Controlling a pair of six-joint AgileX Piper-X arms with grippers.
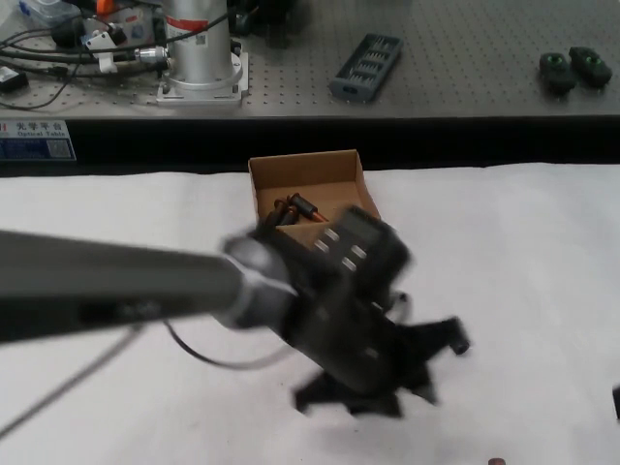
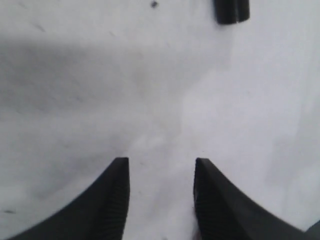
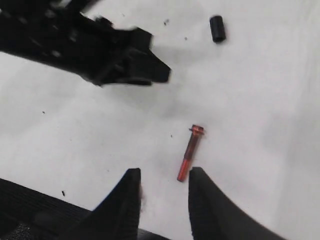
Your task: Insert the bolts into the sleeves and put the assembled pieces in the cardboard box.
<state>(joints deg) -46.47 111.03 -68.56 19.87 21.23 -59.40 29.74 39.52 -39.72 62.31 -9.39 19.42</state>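
Right wrist view: right gripper (image 3: 162, 172) stood slightly parted and empty, with the red bolt (image 3: 190, 152) flat on the cloth (image 3: 260, 125) just ahead of one finger (image 3: 200, 190). Sleeve (image 3: 217, 28) lay well beyond, nearer the left gripper (image 2: 161, 162), which was also parted and empty. Risk: a finger landing on the bolt would roll it aside. The arms were close and could clash.

The cloth (image 3: 260, 100) under me is white, matt and faintly fuzzy, flecked with dark specks. The bolt (image 3: 190, 153) is red metal with a slight sheen. The sleeve (image 3: 217, 28) is black, smooth and dull. The box (image 1: 305, 177) is plain brown cardboard, matt. My left fingers (image 2: 116, 200) are matt black with fine ribs inside; my right fingers (image 3: 127, 205) look matt black too.
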